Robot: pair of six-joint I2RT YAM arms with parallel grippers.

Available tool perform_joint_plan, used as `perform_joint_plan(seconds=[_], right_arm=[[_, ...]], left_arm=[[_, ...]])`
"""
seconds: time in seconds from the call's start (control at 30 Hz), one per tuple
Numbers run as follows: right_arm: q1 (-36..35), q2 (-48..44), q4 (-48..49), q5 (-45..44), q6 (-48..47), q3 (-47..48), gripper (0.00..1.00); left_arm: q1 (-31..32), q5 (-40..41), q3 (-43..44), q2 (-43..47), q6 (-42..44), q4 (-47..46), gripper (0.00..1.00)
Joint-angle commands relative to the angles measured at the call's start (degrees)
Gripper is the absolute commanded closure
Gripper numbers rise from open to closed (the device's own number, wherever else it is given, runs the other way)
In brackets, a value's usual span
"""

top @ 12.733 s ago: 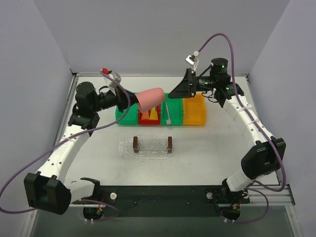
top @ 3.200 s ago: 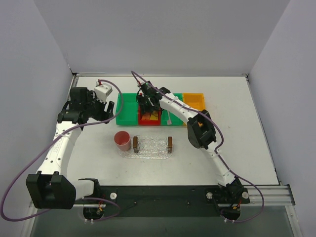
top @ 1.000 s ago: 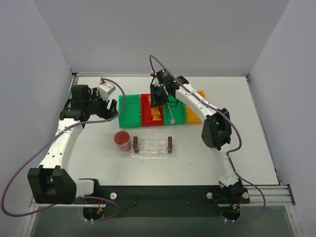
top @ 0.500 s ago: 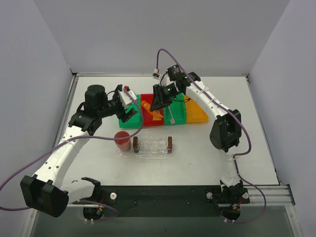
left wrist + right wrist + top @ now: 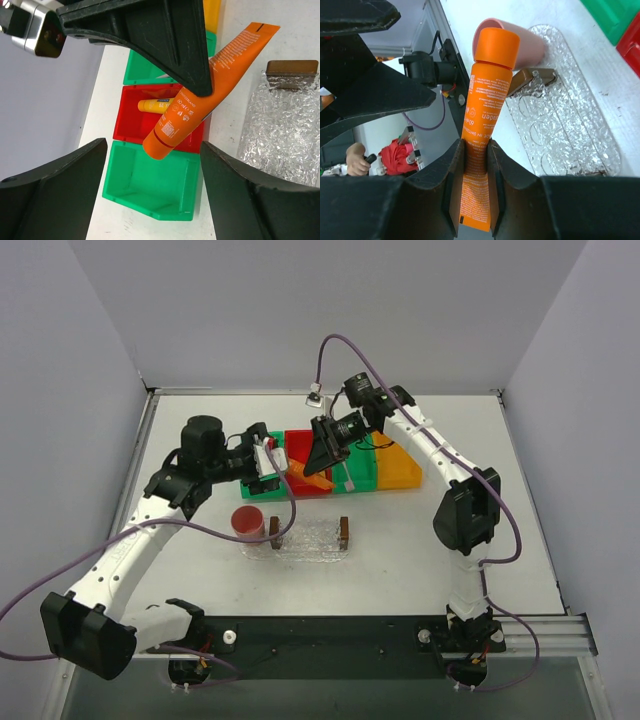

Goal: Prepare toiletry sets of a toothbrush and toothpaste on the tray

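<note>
My right gripper [image 5: 312, 465] is shut on the flat end of an orange toothpaste tube [image 5: 296, 469], held in the air over the red bin [image 5: 308, 483] with its cap pointing at the left arm. From the right wrist the tube [image 5: 485, 100] sticks out from between the pads [image 5: 476, 165]. My left gripper [image 5: 272, 465] is open right beside the cap; in its wrist view the tube [image 5: 200, 100] hangs above and between the spread fingers [image 5: 152, 195]. A yellow-orange toothpaste tube [image 5: 155, 105] lies in the red bin. The toothbrush [image 5: 343, 478] lies in a green bin. The clear tray [image 5: 308, 535] has brown end blocks.
A pink cup [image 5: 247, 523] stands at the tray's left end on the clear oval mat [image 5: 300, 553]. In a row behind are a green bin [image 5: 255, 485], the red bin, a second green bin [image 5: 362, 472] and an orange bin [image 5: 398, 470].
The left arm has swung right from the table's left side to the bins, its open gripper now at the tube's cap. The right gripper has tilted the tube toward it.
</note>
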State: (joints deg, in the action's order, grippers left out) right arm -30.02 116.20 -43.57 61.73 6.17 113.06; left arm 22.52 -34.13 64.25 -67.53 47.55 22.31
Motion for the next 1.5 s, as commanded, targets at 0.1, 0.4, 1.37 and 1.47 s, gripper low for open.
perform_joint_plan(seconds=[0.1, 0.4, 1.37, 1.47], right_arm=[[0.14, -3.88, -3.19, 6.99, -3.01, -1.87, 1.0], [0.05, -3.79, -3.71, 9.45, -3.27, -2.05, 1.0], [-1.62, -4.58, -4.86, 10.34, -4.42, -3.02, 1.0], [-1.1, -4.93, -4.77, 10.25, -4.33, -2.58, 0.89]], left_arm=[[1.73, -3.05, 0.35, -0.59, 9.48, 3.71, 0.14], [3.93, -2.96, 0.88, -2.43, 15.29, 7.49, 0.14], [6.39, -0.94, -4.22, -3.75, 10.46, -1.65, 0.87], [6.48, 0.02, -5.09, -2.88, 9.41, -2.09, 1.0]])
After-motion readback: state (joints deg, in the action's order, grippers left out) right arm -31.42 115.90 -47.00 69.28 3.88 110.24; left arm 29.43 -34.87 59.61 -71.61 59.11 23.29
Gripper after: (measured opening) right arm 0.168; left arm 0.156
